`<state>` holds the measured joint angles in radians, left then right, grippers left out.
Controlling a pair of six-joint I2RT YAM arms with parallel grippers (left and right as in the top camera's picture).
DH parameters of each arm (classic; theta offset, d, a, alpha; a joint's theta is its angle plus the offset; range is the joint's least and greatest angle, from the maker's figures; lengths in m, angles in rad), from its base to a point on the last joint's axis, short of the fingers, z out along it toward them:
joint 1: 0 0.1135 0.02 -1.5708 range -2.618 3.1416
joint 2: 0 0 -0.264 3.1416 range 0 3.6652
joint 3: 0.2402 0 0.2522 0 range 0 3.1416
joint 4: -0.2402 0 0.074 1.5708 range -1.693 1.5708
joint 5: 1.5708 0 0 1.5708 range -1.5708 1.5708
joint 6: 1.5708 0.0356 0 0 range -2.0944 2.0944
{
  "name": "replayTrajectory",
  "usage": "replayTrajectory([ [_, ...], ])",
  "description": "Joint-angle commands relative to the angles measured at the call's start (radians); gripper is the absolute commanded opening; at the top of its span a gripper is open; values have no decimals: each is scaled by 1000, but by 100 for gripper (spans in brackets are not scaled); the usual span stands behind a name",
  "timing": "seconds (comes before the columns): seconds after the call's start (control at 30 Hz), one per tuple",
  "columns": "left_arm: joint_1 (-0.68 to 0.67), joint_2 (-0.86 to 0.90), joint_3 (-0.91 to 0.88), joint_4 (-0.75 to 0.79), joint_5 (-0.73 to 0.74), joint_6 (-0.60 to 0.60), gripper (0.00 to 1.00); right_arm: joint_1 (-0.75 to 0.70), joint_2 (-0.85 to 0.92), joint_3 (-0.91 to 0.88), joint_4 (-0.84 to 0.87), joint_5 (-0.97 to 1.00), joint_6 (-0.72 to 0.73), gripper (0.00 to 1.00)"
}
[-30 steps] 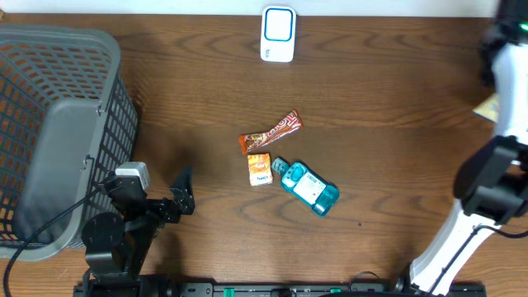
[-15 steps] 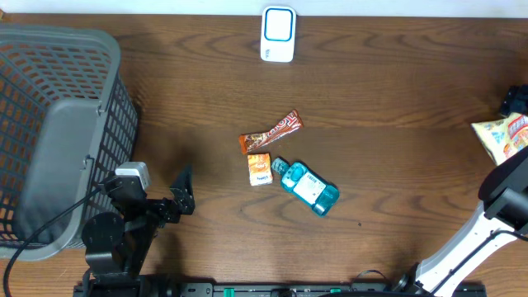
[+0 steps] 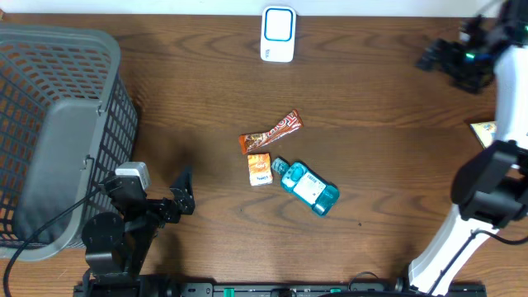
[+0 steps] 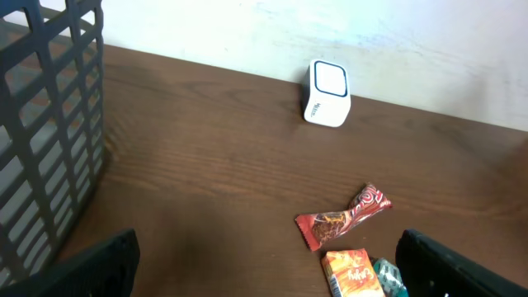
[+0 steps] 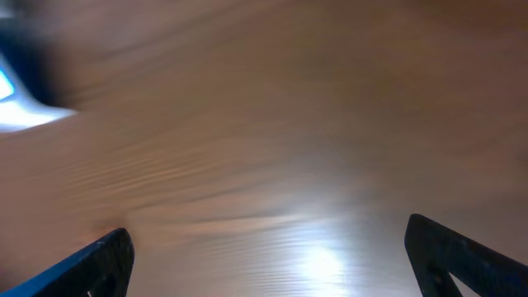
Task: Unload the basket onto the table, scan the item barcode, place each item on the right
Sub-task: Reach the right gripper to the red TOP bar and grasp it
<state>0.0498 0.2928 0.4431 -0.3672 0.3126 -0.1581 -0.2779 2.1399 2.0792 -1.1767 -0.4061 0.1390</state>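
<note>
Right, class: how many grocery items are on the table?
4: a candy bar, orange box and teal bottle clustered mid-table, plus a yellow packet at the right edge, partly behind the arm. The basket may hide more.

Dark brown wooden table [image 3: 396,165] showing wavy grain, dark grey plastic lattice basket [image 3: 58,124] at nine o'clock, white boxy scanner [image 3: 278,34] showing a blue-rimmed face at twelve o'clock, red-brown candy wrapper [image 3: 271,133] bearing white lettering, small orange carton [image 3: 259,168], translucent teal bottle [image 3: 307,187] wearing a white label.
</note>
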Motion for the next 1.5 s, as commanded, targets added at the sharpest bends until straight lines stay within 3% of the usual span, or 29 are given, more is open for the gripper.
replayTrajectory([
  [0.0,-2,0,-1,1,9,-5,99,127,5,-7,20,-345,241,99],
  [0.07,-2,0,-1,1,9,-5,99,195,10,-10,30,-347,280,99],
  [0.17,-2,0,-1,1,9,-5,99,304,11,-10,41,-299,279,86],
  [0.27,-2,0,-1,1,9,-5,99,424,11,-10,72,-173,280,89],
  [0.33,-2,0,-1,1,9,-5,99,511,14,-12,105,-29,308,84],
  [0.5,-2,0,-1,1,9,-5,99,697,39,-13,105,249,573,81],
  [0.67,-2,0,-1,1,9,-5,99,818,88,-13,56,362,882,82],
  [0.77,-2,0,-1,1,9,-5,99,845,121,-13,57,363,978,81],
  [0.93,-2,0,-1,1,9,-5,99,848,200,-13,66,362,1070,66],
  [1.27,-2,0,-1,1,9,-5,99,845,307,-13,66,246,1072,59],
  [1.37,-2,0,-1,1,9,-5,99,845,312,-13,66,256,1065,42],
  [1.47,-2,0,-1,1,9,-5,99,845,312,-13,66,305,1005,1],
])
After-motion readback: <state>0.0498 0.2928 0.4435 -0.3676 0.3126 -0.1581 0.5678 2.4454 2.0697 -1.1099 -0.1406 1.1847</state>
